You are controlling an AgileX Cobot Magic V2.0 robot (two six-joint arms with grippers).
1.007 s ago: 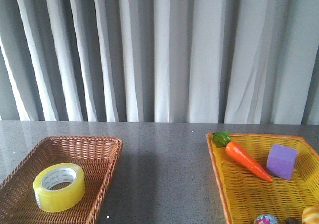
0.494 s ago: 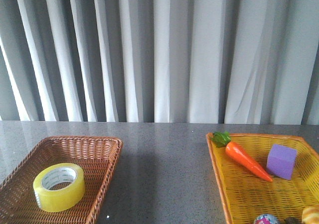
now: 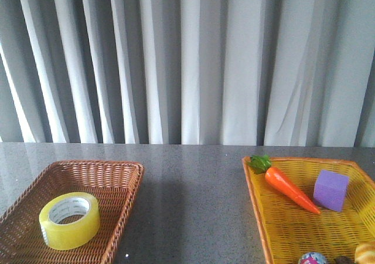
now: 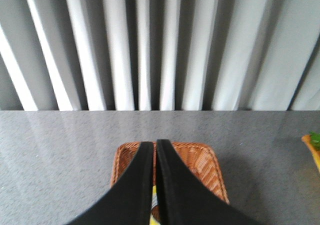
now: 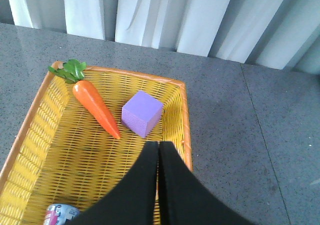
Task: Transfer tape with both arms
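You are looking at the tape [image 3: 69, 220] lying flat in the brown wicker basket [image 3: 120, 185] at 8 o'clock on the table [image 3: 193, 199], hole facing up. The left pincer [image 4: 154, 146] is hanging above that basket with its fingers pressed together, gripping nothing. The right pincer [image 5: 158, 146] is hovering over the yellow basket [image 5: 45, 130] at 4 o'clock, fingers also together and empty. In that basket a carrot [image 5: 95, 107] is lying just beside a purple cube [image 5: 142, 113].
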